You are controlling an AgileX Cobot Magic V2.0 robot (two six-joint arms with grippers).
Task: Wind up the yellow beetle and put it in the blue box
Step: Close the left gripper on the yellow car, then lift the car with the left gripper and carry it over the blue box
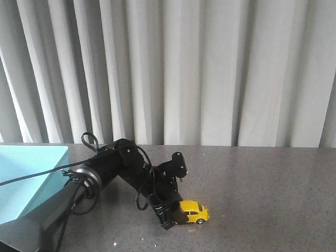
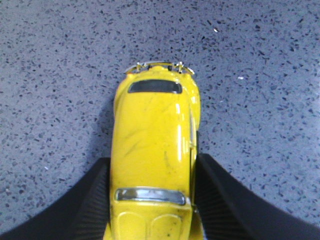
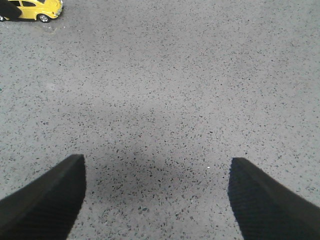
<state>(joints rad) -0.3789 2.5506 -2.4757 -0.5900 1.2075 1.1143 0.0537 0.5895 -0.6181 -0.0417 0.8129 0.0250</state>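
At the far left of the scene, the blue box (image 1: pixel 29 176) stood on the grey speckled surface (image 1: pixel 262 189), with its near corner partly hidden behind the left arm (image 1: pixel 105 176). This arm reached from the near left toward the middle of the surface, with black cables looped around it. At its end the left tool (image 1: pixel 172 215) was lowered to the surface and closed on the yellow beetle (image 1: pixel 192 212). In the left wrist view the yellow beetle (image 2: pixel 152 160) sat between the two black ribbed fingers (image 2: pixel 220 200), which pressed against both of its sides; its roof, one dark window and a silver bumper were visible. The car stood on its wheels on the surface, to the right of the blue box and well apart from it, with its free end pointing to the right. Behind the surface hung a pale pleated curtain (image 1: pixel 210 68). The right tool (image 3: pixel 156 200) appeared only in its own wrist view: its fingers were spread wide above the bare surface and held nothing, and the yellow beetle (image 3: pixel 35 10) was far from them.
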